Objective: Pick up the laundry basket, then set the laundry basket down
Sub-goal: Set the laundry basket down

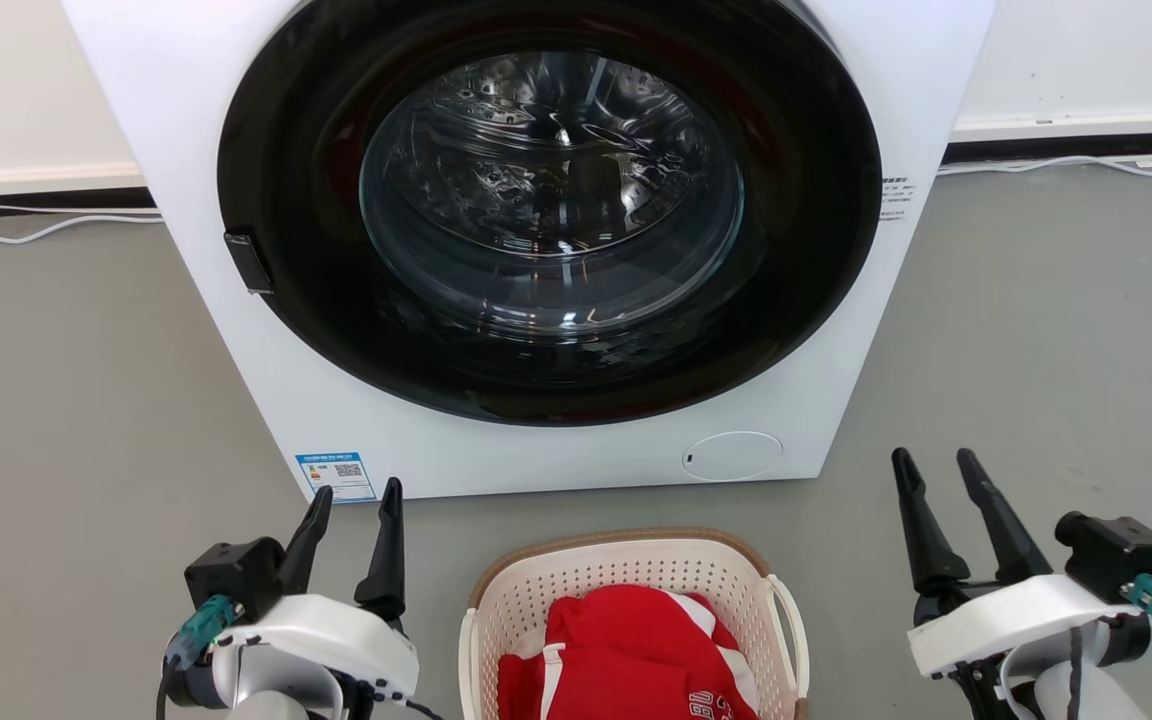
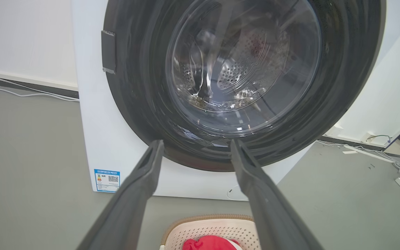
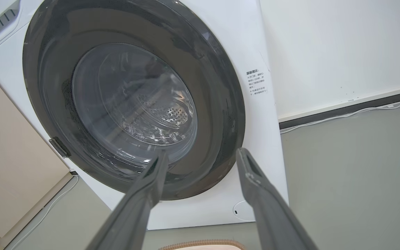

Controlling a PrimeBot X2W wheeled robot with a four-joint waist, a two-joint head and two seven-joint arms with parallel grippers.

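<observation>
The laundry basket, holding a red garment, sits on the floor just before the washing machine, between the left gripper and right gripper, both spread apart, holding nothing.

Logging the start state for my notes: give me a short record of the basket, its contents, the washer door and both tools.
basket: laundry basket on the floor before the washing machine
contents: red and white garment
door: shut
left tool: open, empty, apart from the basket
right tool: open, empty, apart from the basket
</observation>
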